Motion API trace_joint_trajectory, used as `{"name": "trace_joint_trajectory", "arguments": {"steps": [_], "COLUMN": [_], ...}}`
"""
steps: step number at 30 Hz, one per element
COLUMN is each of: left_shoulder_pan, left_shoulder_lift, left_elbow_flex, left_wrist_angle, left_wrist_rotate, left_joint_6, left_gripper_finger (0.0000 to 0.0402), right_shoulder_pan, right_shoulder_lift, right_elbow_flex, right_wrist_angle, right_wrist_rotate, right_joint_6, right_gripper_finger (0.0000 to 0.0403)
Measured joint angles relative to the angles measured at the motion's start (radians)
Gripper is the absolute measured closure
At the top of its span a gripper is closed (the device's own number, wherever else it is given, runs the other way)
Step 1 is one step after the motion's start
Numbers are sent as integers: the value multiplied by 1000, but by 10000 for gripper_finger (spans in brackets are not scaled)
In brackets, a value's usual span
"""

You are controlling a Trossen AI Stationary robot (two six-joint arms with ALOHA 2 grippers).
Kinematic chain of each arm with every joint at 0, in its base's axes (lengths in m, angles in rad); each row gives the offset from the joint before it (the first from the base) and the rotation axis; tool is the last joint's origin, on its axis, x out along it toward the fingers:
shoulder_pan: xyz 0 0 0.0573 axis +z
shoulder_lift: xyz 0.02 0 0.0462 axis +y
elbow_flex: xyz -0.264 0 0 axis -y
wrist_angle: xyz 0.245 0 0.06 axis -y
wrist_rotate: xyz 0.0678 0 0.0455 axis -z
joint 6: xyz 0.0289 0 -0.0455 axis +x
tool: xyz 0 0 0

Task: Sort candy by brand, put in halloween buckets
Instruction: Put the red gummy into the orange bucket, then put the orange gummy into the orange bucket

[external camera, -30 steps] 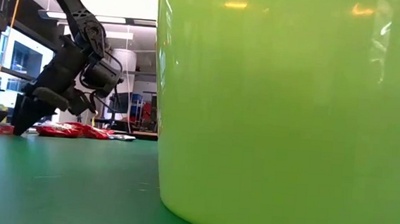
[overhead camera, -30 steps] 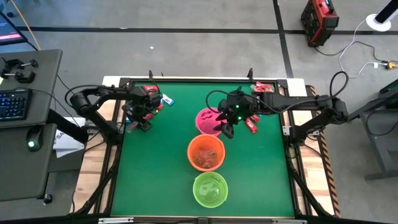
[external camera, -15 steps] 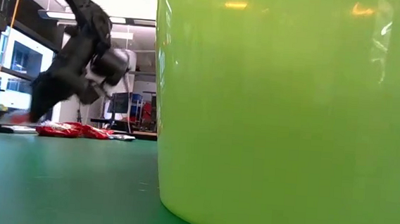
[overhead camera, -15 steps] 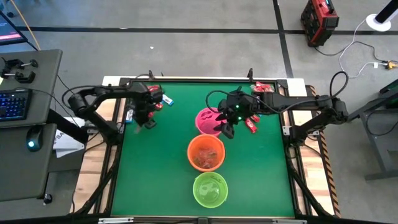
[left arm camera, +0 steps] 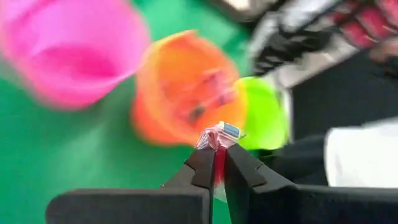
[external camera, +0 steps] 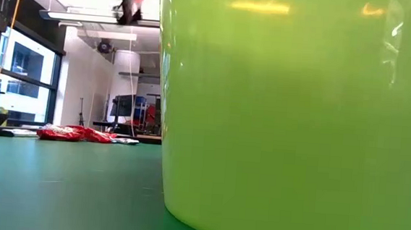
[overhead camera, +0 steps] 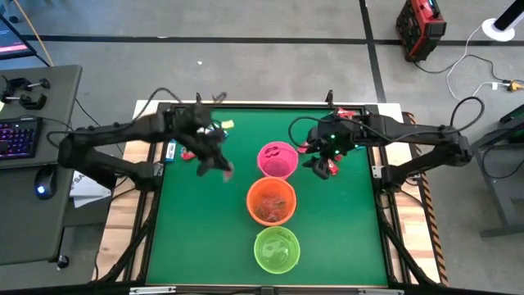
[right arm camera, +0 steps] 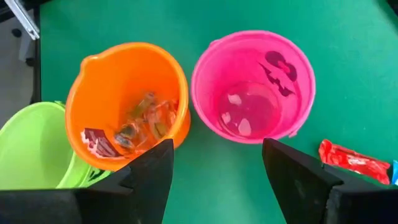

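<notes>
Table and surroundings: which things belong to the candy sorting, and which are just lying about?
Job: pink bucket, orange bucket, green bucket, red candy, candy in left tool.
Lying about: keyboard, mouse, red case.

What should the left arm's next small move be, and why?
Probably carry on toward the buckets and stop above the matching one. The left gripper is shut on a small candy, lifted off the table, with the pink bucket and orange bucket just ahead; its brand isn't readable.
</notes>
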Motion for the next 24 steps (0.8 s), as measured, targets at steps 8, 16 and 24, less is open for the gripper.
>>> {"name": "trace_joint_trajectory", "arguments": {"steps": [8, 16, 24], "left_shoulder_pan": [-221, -252, -230], "left_shoulder_lift": [182, 318, 313], "left_elbow_flex": [-1, 1, 61], "left_wrist_angle": [292, 404, 346], "left_wrist_rotate": [-163, -179, -195], "left_joint_6": [50, 77, 100], "left_gripper_finger": [384, 282, 188], "right_shoulder_pan": [0, 0, 0], "right_shoulder_lift": [-1, -1, -1], "right_elbow_flex": [0, 0, 0], "right_wrist_angle": [-8, -28, -83], "right_wrist_rotate": [-4, -93, -87], "right_joint_6": [-20, -55, -57], "right_gripper_finger": [165, 165, 165]}}
